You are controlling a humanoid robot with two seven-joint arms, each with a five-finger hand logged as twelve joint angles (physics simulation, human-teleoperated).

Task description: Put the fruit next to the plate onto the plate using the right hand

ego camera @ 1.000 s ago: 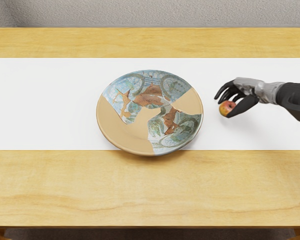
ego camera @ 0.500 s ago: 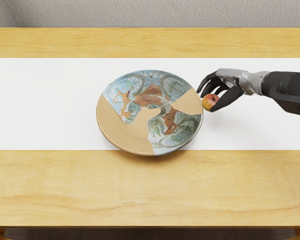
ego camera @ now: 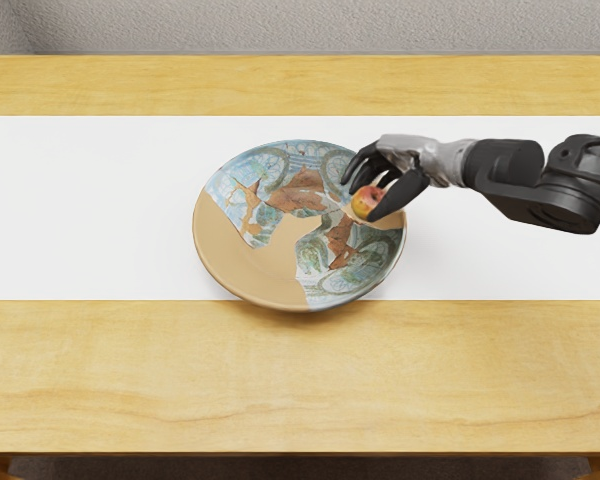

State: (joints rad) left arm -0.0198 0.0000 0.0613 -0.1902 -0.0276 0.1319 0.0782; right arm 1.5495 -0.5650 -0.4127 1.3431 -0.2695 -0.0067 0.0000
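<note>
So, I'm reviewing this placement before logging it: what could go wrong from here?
The right hand holds the fruit over the right side of the plate, near its rim. Released here, the round fruit might roll outward and off the plate. The curled fingers hang low over the plate and could nudge it when opening.

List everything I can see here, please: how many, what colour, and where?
table: one, light wood, fills the view
runner: one, white, lies across the table from left to right
plate: one, tan with blue-green and rust patches, middle of the runner
fruit: one, red and yellow, held over the plate's right part
backdrop: grey strip along the top edge
arm: one, dark grey, comes in from the right edge
right robot hand: one, silver back with black fingers, closed around the fruit
</note>
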